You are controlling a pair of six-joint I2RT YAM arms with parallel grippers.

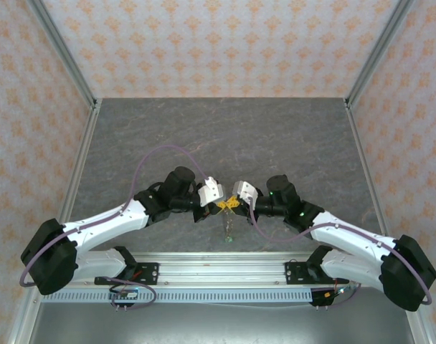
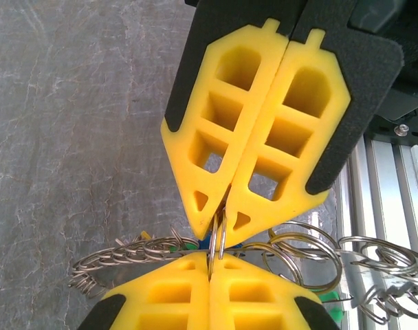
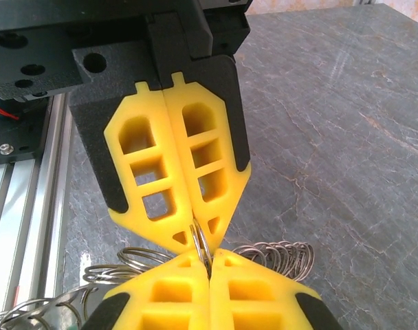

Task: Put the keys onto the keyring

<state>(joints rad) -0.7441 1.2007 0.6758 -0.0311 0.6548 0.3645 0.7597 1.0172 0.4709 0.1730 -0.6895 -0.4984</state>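
From above, my left gripper (image 1: 219,206) and right gripper (image 1: 237,203) meet tip to tip over the bench (image 1: 225,136); part of the keyring (image 1: 228,226) hangs just below them, too small to read; this view gives the whole layout but no detail of the grasp.

Through the left wrist, my left gripper (image 2: 209,265) is clamped on a thin doubled loop of the keyring (image 2: 216,242); the right gripper (image 2: 219,221) pinches the same loop from directly opposite, its tips nearly touching mine; a blue tag (image 2: 207,242) sits just behind the pinch and a green tag (image 2: 335,309) lies further off among the wire loops (image 2: 137,251); the blades of the keys I cannot pick out.

Through the right wrist, my right gripper (image 3: 209,260) and the left gripper (image 3: 195,232) grip that loop of the keyring (image 3: 199,242) together; this view adds the loops fanned out beside my tips.

I judge the threading is mid-step; whether any key is fully on, I cannot tell.
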